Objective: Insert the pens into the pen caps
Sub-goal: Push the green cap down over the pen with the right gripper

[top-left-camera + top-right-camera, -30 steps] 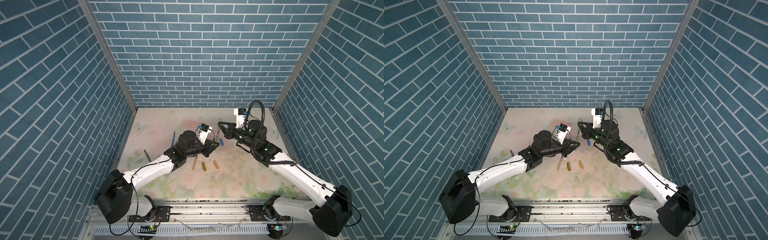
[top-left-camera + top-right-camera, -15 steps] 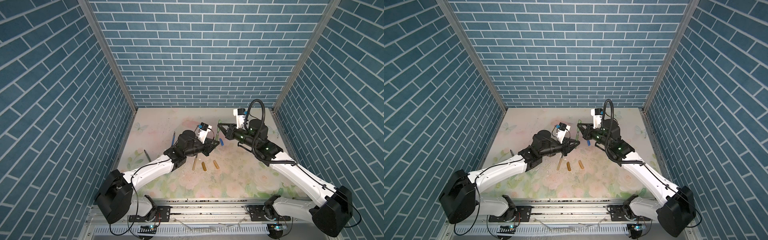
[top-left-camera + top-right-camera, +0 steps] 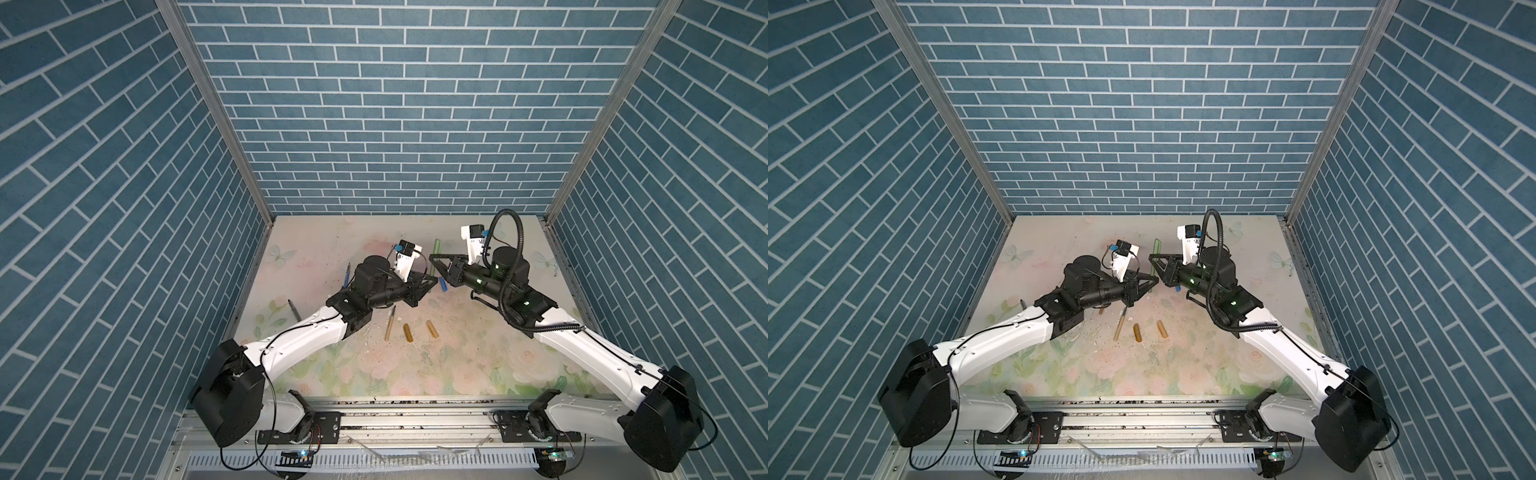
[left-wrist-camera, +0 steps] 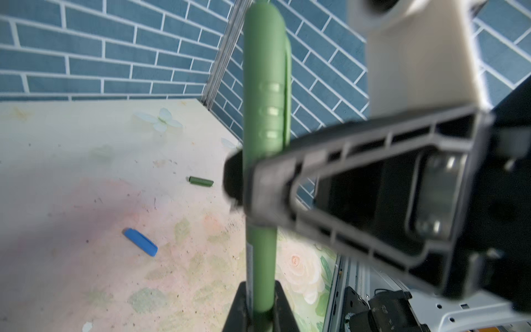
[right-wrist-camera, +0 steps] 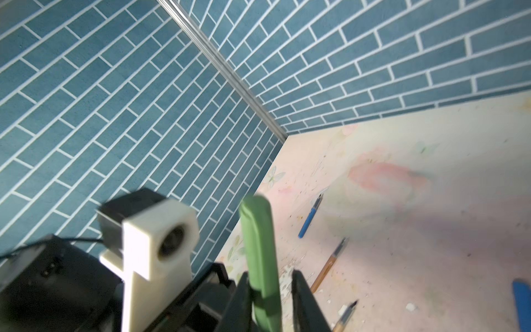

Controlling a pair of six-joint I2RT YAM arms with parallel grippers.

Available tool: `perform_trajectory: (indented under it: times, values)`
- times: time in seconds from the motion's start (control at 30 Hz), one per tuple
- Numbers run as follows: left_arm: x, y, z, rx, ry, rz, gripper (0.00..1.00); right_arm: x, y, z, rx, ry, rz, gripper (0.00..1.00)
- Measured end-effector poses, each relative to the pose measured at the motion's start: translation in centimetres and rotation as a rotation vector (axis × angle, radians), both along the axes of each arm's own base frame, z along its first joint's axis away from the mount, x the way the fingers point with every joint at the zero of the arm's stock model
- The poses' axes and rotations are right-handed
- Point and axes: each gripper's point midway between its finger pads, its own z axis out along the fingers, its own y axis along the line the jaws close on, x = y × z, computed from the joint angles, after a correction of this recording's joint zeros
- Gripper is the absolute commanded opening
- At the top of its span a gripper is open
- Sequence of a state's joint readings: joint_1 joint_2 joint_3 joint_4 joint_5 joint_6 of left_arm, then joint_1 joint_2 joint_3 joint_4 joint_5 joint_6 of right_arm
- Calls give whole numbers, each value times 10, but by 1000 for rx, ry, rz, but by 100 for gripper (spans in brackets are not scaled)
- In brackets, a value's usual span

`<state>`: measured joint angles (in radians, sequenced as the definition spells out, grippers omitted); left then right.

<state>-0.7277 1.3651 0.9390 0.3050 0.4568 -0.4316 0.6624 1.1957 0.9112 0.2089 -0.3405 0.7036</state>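
The right tool (image 5: 268, 284) is easing apart around the green cap (image 5: 255, 230). A gap is now showing beside one finger, where a moment ago it was pinching. The left tool (image 4: 260, 296) is staying pressed on the green pen (image 4: 260, 258), holding it roughly upright above the tabletop (image 4: 71, 172) with the cap seated on its end. That pairing is looking finished. A second green cap (image 4: 201, 181), a blue cap (image 4: 140, 246) and a blue pen (image 5: 309, 220) are lying unpaired on the tabletop.
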Motion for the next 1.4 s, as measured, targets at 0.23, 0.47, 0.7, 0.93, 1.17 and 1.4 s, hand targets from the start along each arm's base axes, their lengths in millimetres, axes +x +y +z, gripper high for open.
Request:
perform_trajectory:
  times: [0.23, 0.47, 0.7, 0.93, 1.17, 1.4]
  values:
    - [6, 0, 22, 28, -172, -7, 0, -13, -19, 47, -82, -58, -31, 53]
    - [1, 5, 14, 63, -211, -10, 0, -19, -28, 86, -156, -133, -30, 48]
    - [-2, 8, 19, 62, -237, -14, 0, 4, -19, 80, -261, -141, -39, 40]
    - [-3, 8, 16, 69, -229, -20, 0, 11, -7, 70, -294, -134, 8, 13]
    - [-4, 8, 16, 66, -216, -21, 0, 7, -3, 70, -271, -136, 41, 2]
    - [0, 7, 8, 92, -147, -9, 0, 9, -5, 57, -233, -133, 24, 1]
